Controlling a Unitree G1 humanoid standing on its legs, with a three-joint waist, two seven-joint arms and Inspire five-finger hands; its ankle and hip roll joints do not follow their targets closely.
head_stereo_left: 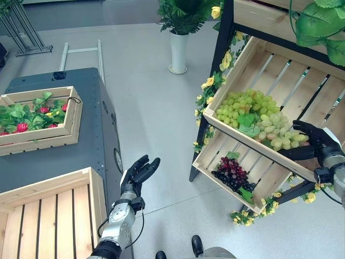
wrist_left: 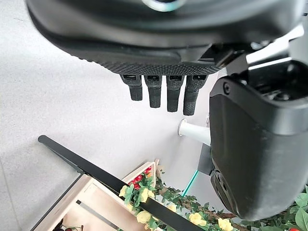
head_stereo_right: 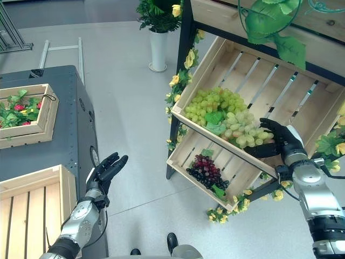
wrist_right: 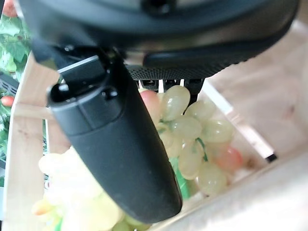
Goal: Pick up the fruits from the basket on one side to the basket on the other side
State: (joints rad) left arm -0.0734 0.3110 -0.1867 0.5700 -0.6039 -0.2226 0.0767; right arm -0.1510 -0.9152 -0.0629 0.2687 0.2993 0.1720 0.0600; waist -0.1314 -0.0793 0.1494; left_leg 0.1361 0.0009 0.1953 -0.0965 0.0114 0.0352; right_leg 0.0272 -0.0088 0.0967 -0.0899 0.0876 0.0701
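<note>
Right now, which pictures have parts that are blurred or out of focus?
Right wrist view: the thumb of the right robot hand is sharp, the pale grapes soft, the crate blurred. Left wrist view: the fingers of the left robot hand sharp. Both eye views: clear.

left arm: raised from lower left, forearm upright | left hand (head_stereo_left: 137,175): fingers (wrist_left: 160,92) straight and spread, holding nothing | right arm: reaching in from lower right, wrist bent | right hand (head_stereo_right: 280,137): fingers stretched out beside pale green grapes (wrist_right: 192,144)
</note>
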